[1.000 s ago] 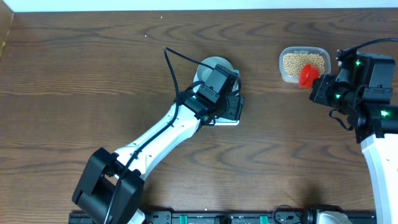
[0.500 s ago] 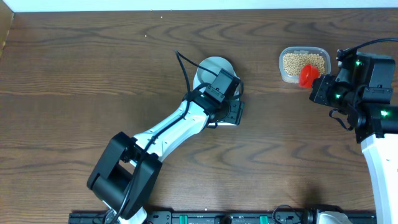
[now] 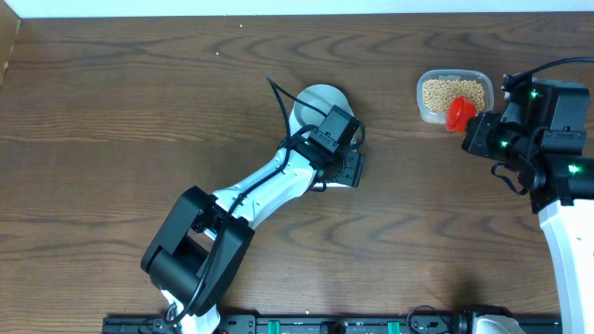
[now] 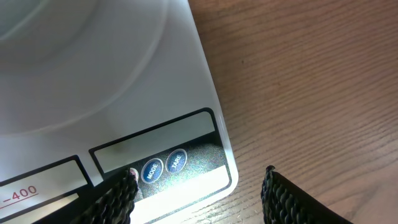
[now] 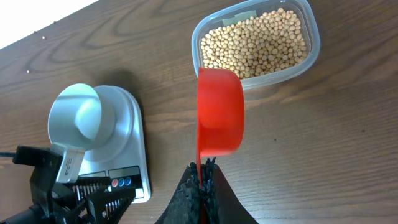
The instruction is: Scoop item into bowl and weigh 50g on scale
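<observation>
Overhead, the scale (image 3: 345, 176) lies at the middle of the wooden tabletop (image 3: 139, 111), with the pale bowl (image 3: 316, 100) standing on its far part. The left tool (image 4: 198, 196) hovers over the scale's near right corner. In the left wrist view its jaws are spread wide and hold nothing; one fingertip is by the round MODE button (image 4: 152, 170), with the TARE button (image 4: 176, 161) just right of it, and the other fingertip is over bare wood to the right. The grey display strip (image 4: 155, 140) above the buttons shows no digits.

At the far right sits a clear plastic tub (image 5: 314, 43) filled with the tan beans (image 5: 255, 40). The right tool (image 5: 202, 186) is pinched tight on the handle of a red scoop (image 5: 219, 112). The scoop's cup hangs at the near left edge of the tub and, in the right wrist view, overlaps its rim. Only the outside of the cup shows, so I cannot tell whether it holds any beans. The scale and the tub are well apart.
</observation>
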